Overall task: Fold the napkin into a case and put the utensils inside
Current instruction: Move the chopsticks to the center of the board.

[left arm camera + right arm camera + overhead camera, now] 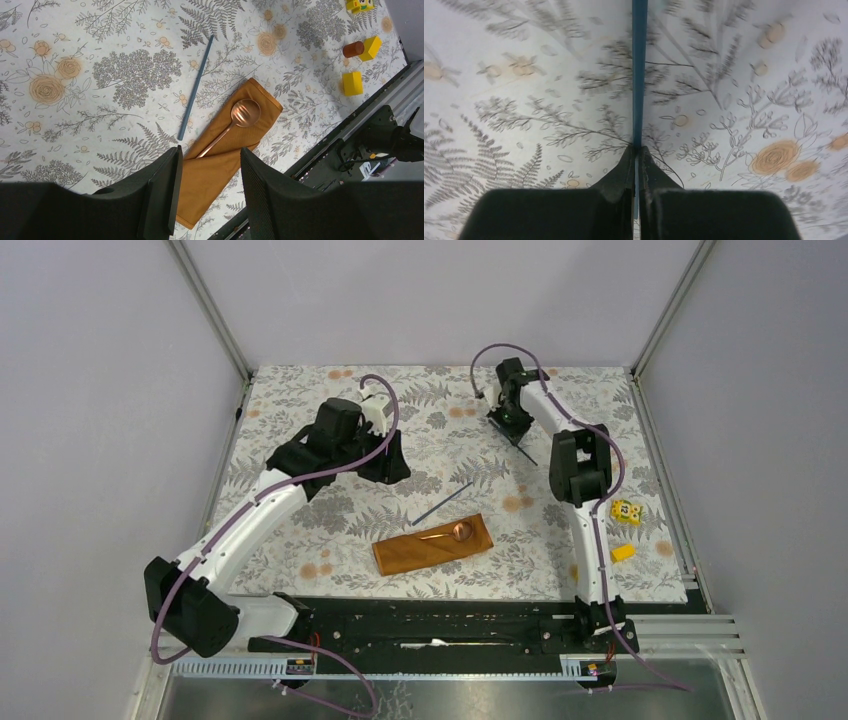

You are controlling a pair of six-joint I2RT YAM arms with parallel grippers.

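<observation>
Pinched shut near the end of one thin blue rod [639, 75] at the top view's upper centre, the right gripper [636, 155] may let it swivel or slip before reaching the case [405, 555] holding the spoon [455, 532] at lower centre; the left gripper [209, 156] hangs half-open, empty.

nothing legible is showing anywhere in these views. a small yellow block [625, 510] lying near the right edge of the worktop [650, 440] is carrying dark marks on its top face, but they are appearing too small and blurred to read.
</observation>
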